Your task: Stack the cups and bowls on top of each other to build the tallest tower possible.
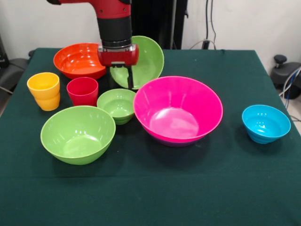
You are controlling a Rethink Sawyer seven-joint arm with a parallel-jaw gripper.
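Holding a large green bowl (143, 59) tilted on edge, tool (121, 77) pinching its rim. I'd worry re slip; small green bowl (117, 104) sits just below, pink bowl (178, 110) beside.

A table (225, 188) under dark green cloth spreads below and around the gripper (121, 77). Behind it stands a pale wall (244, 23); cables (209, 23) hang to its right.
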